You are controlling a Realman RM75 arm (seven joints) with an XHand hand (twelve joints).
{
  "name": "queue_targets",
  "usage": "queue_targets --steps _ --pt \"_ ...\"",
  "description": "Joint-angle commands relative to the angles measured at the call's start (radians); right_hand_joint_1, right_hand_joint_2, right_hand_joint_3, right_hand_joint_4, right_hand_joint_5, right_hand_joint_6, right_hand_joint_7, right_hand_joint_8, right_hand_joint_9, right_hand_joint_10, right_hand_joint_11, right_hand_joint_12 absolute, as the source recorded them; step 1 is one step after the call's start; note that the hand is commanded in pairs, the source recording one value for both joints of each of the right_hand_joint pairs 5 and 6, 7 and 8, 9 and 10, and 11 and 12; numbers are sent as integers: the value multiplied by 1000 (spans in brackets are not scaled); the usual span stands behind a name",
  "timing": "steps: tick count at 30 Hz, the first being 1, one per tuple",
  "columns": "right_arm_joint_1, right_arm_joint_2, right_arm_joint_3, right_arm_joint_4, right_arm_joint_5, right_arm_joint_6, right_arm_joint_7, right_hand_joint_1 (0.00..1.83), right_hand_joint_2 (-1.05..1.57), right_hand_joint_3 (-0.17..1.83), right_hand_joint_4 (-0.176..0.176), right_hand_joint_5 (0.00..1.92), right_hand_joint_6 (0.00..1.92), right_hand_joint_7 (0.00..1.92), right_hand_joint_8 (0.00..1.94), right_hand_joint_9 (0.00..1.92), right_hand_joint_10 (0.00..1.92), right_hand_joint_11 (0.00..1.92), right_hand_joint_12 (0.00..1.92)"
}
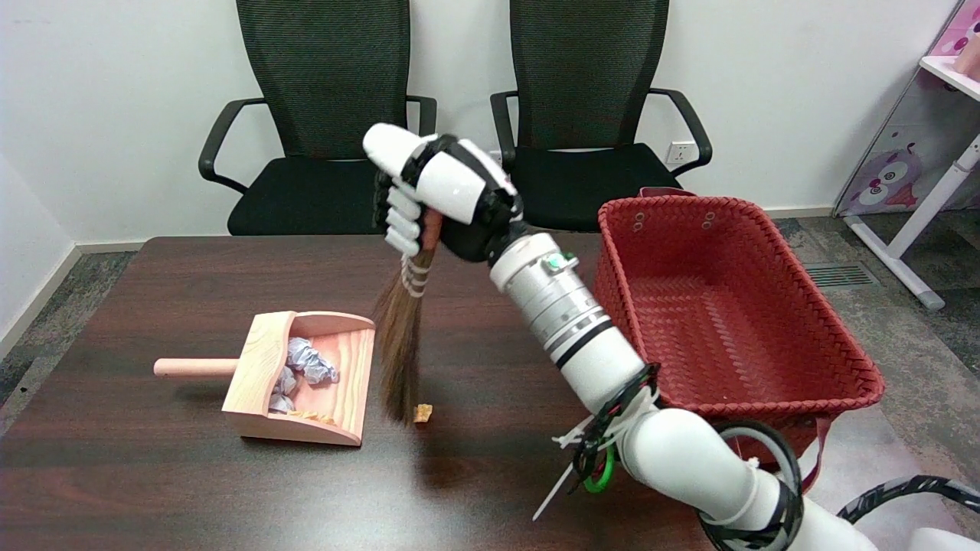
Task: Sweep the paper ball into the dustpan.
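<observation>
My right hand [440,191] grips the handle of a small straw broom [400,337], holding it nearly upright above the table's middle. The brown bristles hang down, their tips just right of the dustpan's open mouth. The wooden dustpan [264,360] lies left of centre, its round handle pointing left. Crumpled pale paper balls [310,366] lie inside the pan against its back wall, with a few orange crumbs near its lip. One small orange scrap [422,413] lies on the table beside the bristle tips.
A red woven basket [834,360] stands on the table's right side, close behind my forearm. Two black office chairs [321,92] stand past the far edge of the dark wooden table [138,474]. A white shelf stands at the far right.
</observation>
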Motion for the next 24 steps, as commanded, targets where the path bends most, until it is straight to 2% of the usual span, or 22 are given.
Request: queue_targets --steps 1,5,7,12,17,24 --pt "-75 9 19 -155 10 223 -711 1059 1571 856 32 1920 1920 1920 1920 1920 1920 1920 1920" --pt "-119 -45 23 -169 10 240 -963 1063 1571 721 31 1920 1920 1920 1920 1920 1920 1920 1920" --pt "-127 -54 26 -180 10 242 -1008 1060 1571 668 30 1920 1920 1920 1920 1920 1920 1920 1920" --pt "-139 -59 8 -191 17 261 -1007 1062 1571 637 29 1920 1920 1920 1920 1920 1920 1920 1920" --pt "-144 -63 -51 -190 89 296 -1014 1064 1571 636 29 1920 1920 1920 1920 1920 1920 1920 1920" --pt "-148 -67 -78 -195 90 316 -1007 1065 1571 647 29 1920 1920 1920 1920 1920 1920 1920 1920"
